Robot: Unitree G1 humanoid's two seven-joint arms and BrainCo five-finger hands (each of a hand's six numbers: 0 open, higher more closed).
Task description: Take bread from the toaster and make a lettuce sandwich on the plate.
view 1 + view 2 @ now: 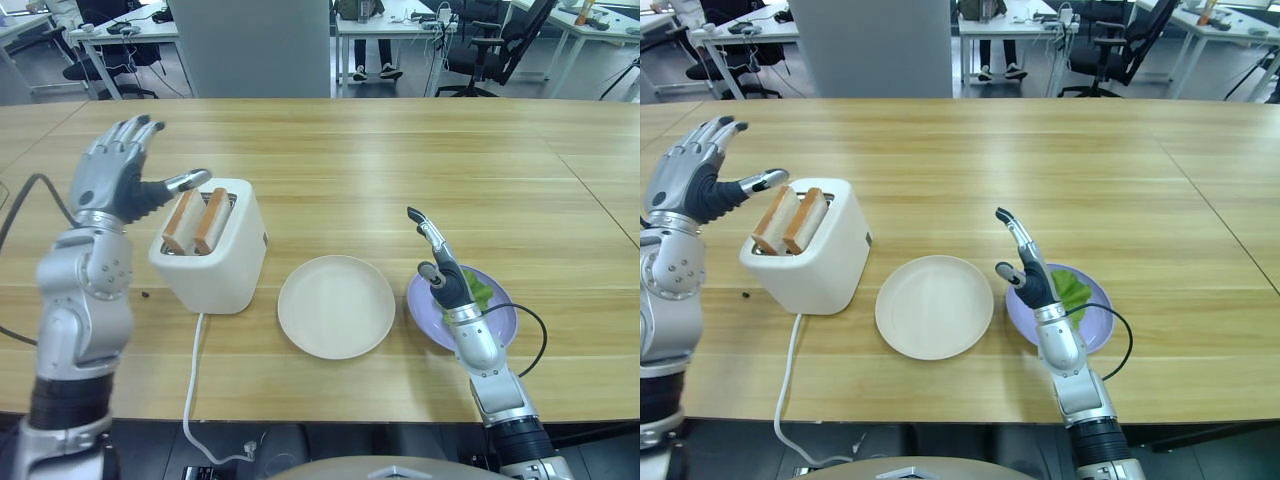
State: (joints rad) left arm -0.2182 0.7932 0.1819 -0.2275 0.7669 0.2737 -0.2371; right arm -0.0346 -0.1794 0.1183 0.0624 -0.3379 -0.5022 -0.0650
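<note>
The counter (400, 160) carries the white toaster (215, 270) at the left, the cream plate (335, 305) just right of it, and a purple dish (500, 325) further right. My left hand (120, 180) hovers spread and holding nothing at the toaster's far left corner, so the bread (197, 220) lies just to its right. My right hand (440, 265), fingers straight and holding nothing, is over the dish, well apart. The two slices stand upright in the slots, crusts golden, long axis running near to far. Lettuce (480, 290) lies in the dish.

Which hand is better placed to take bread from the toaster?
Left. The left hand is open beside the bread in the toaster; the right hand stands far off, over the lettuce.
</note>
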